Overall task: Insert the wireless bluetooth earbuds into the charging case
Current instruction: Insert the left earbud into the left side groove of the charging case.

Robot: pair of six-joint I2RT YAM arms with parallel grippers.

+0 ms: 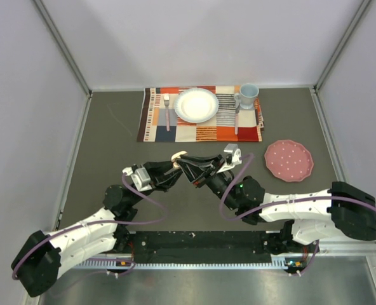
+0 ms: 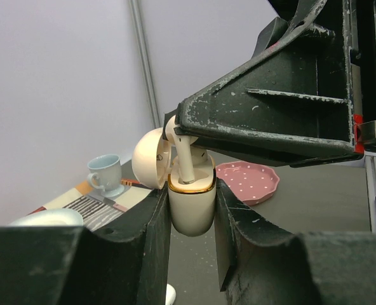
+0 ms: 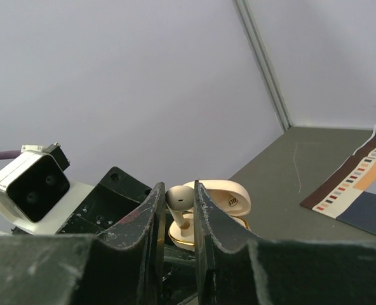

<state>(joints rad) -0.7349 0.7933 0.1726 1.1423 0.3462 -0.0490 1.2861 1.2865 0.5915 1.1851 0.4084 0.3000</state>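
Right tool (image 3: 177, 190) pinches the earbud (image 2: 185, 159), left tool (image 2: 192, 197) clamps the charging case (image 2: 191, 213) (lid (image 2: 148, 157) open); I'd lower it straight, seemingly half-seated

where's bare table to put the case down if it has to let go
Widest bare patch: grey table left of the placemat, out to the left wall. Smaller one at far right, between placemat, pink plate and right wall. Crowded: mid-table, where the left gripper and right gripper meet on the charging case.

Bright, even light, faint shadows; wrist-view foregrounds seemingly blurred.
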